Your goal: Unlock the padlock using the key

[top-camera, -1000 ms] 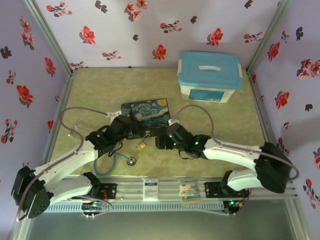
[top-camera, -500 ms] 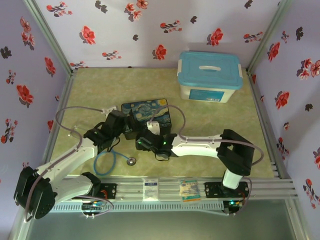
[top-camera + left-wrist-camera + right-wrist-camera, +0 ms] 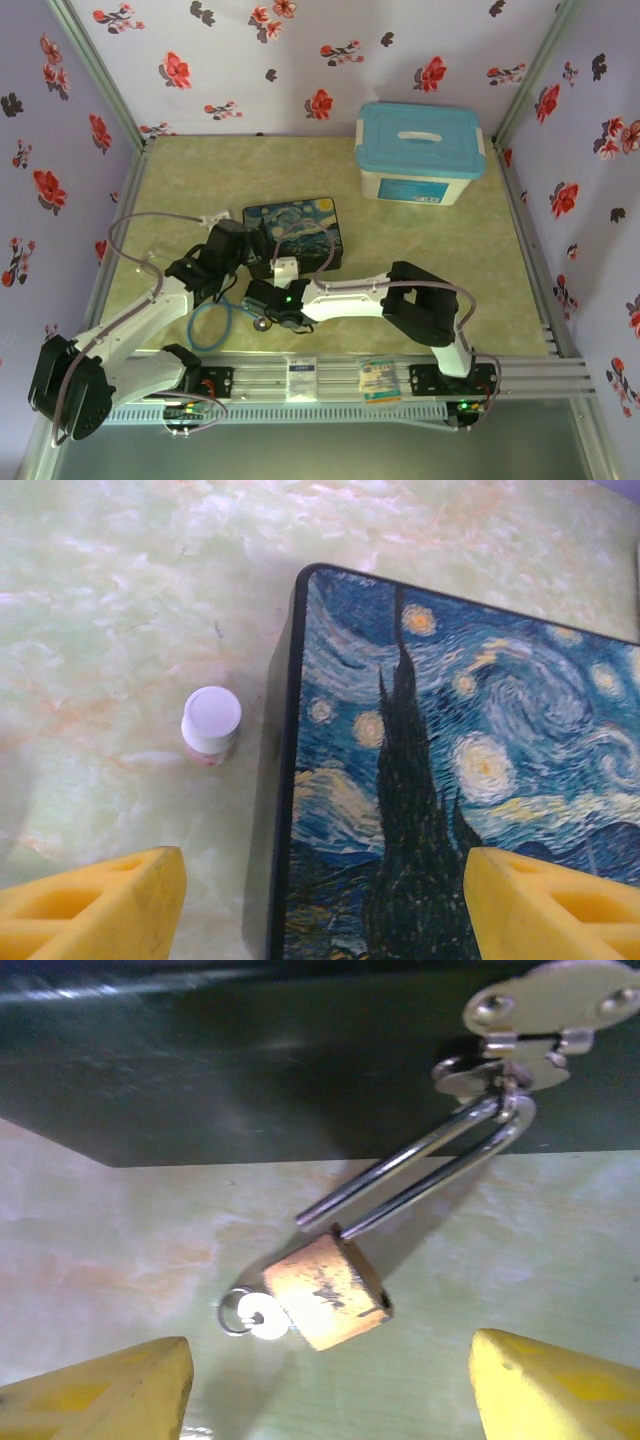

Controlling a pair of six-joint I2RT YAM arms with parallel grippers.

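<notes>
Swinging further across toward the left arm's side, the right gripper is now sitting left of and nearer than where it was half a second ago, with its arm folding tighter at the elbow. The left gripper is hardly shifting.

From the right wrist, the yellow fingers are standing wide apart, holding nothing. The padlock is lying on the table just ahead of them, roughly midway between the two tips and touching neither. Its shackle is reaching away from the hand and to the right, hooking through the silver hasp on the dark tin. One leg is meeting the brass body; whether the other leg is seated I cannot tell. The key is showing its round head and a small ring at the body's near-left end, touching the body on the left finger's side.

From the left wrist, that gripper's fingers are also spread, gripping nothing. The painted lid of the tin is lying ahead of the hand, toward its right finger. A small white cylinder is standing upright ahead of the left finger, just beside the tin's edge.

In the top view, a silver disc on a blue tube is lying just on the near side of the right gripper.
</notes>
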